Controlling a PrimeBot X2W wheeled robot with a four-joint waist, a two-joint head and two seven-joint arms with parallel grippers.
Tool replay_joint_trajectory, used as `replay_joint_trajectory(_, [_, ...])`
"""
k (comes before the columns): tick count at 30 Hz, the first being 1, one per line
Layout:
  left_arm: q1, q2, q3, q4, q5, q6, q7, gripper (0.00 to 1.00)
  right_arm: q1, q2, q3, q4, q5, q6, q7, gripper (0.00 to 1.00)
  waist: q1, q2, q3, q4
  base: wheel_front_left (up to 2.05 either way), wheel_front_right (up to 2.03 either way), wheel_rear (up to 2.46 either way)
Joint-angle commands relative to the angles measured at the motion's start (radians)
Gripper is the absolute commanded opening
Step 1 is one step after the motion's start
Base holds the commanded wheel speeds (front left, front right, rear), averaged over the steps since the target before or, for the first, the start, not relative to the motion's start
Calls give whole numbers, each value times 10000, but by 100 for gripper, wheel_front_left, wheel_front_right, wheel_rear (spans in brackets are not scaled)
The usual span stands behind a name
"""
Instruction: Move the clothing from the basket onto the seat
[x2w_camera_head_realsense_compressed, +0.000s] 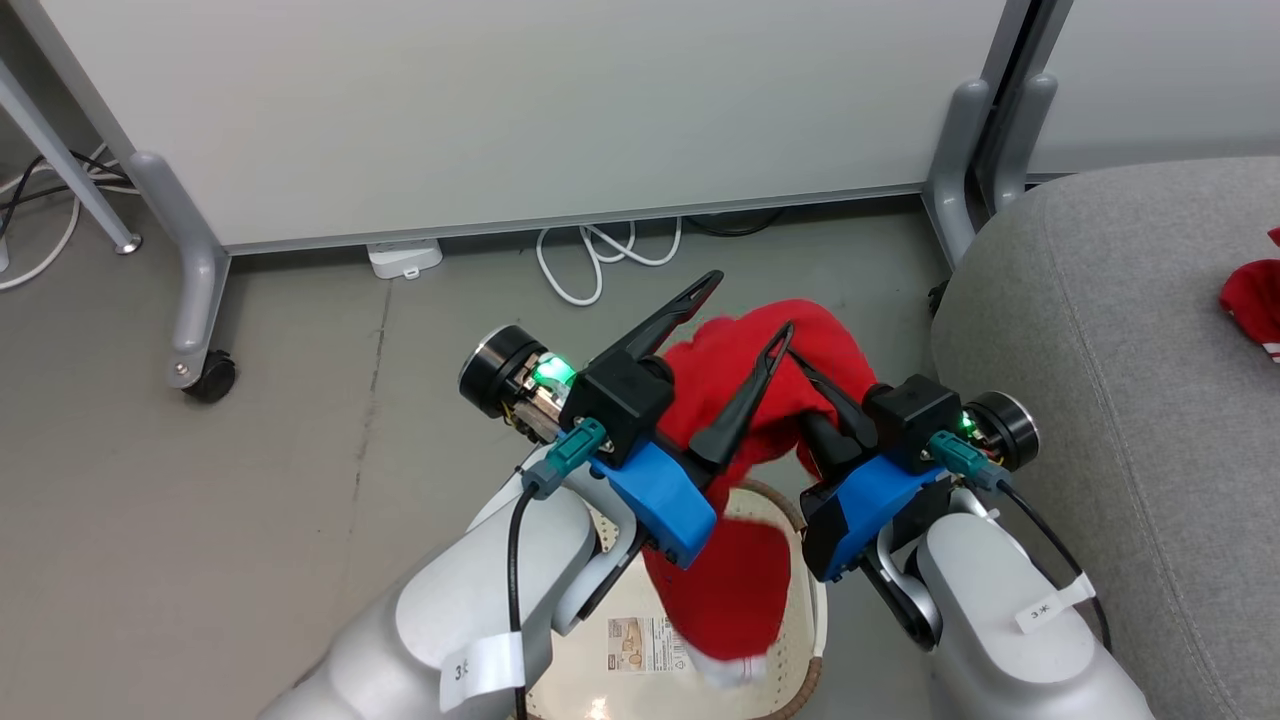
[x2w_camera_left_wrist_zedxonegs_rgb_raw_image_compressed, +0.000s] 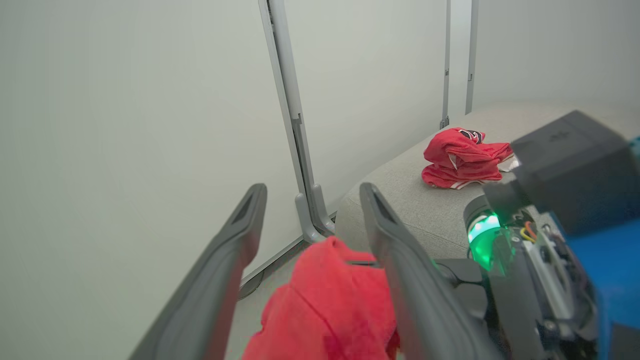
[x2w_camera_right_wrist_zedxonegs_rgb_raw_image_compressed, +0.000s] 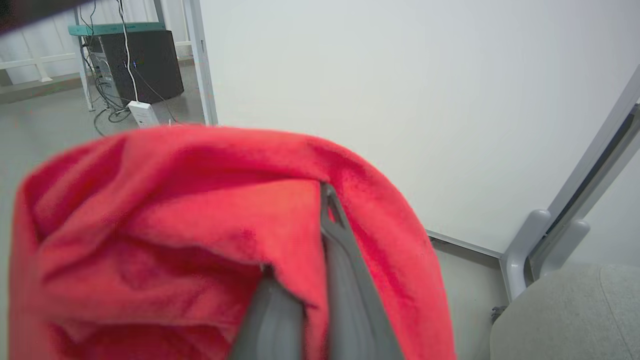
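Observation:
A red garment (x2w_camera_head_realsense_compressed: 735, 560) hangs over the basket (x2w_camera_head_realsense_compressed: 800, 560), bunched at its top, with a white hem low down. My right gripper (x2w_camera_head_realsense_compressed: 800, 360) is shut on that bunched top; in the right wrist view the cloth (x2w_camera_right_wrist_zedxonegs_rgb_raw_image_compressed: 175, 225) drapes over its closed fingers (x2w_camera_right_wrist_zedxonegs_rgb_raw_image_compressed: 345, 270). My left gripper (x2w_camera_head_realsense_compressed: 748, 304) stands open just left of it, its fingers (x2w_camera_left_wrist_zedxonegs_rgb_raw_image_compressed: 240, 235) spread with the red cloth (x2w_camera_left_wrist_zedxonegs_rgb_raw_image_compressed: 325, 305) low between them, not pinched. The grey seat (x2w_camera_head_realsense_compressed: 1100, 380) is at the right. A second red garment (x2w_camera_left_wrist_zedxonegs_rgb_raw_image_compressed: 462, 160) lies crumpled on it, also at the head view's right edge (x2w_camera_head_realsense_compressed: 1255, 300).
White partition panels (x2w_camera_head_realsense_compressed: 500, 110) on grey wheeled feet (x2w_camera_head_realsense_compressed: 195, 300) stand behind. A white adapter (x2w_camera_head_realsense_compressed: 405, 258) and looped cables (x2w_camera_head_realsense_compressed: 590, 260) lie on the grey floor at their base. A paper label (x2w_camera_head_realsense_compressed: 645, 645) sits on the basket's floor.

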Motion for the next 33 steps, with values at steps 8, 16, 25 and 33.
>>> replay_joint_trajectory(8, [-150,78,74,-85,114,96,-55,100,18,13,-92,-77,78,1,-4,0,0,-1,124,-24,0,0,0])
replay_joint_trajectory(16, [-159,166,104,-170,163,163,-53,100,-90,13,-441,-362,168,1,-6,0,0,-1,369,-266,0,0,0])
replay_joint_trajectory(25, [-241,329,78,-282,262,190,-57,100,-246,10,-975,-1080,289,1,-6,0,0,-1,1019,-1040,0,0,0])
replay_joint_trajectory(33, [-443,427,12,-359,374,144,-59,100,-184,12,-1701,-1848,267,1,-6,0,0,-1,1629,-1937,0,0,0])
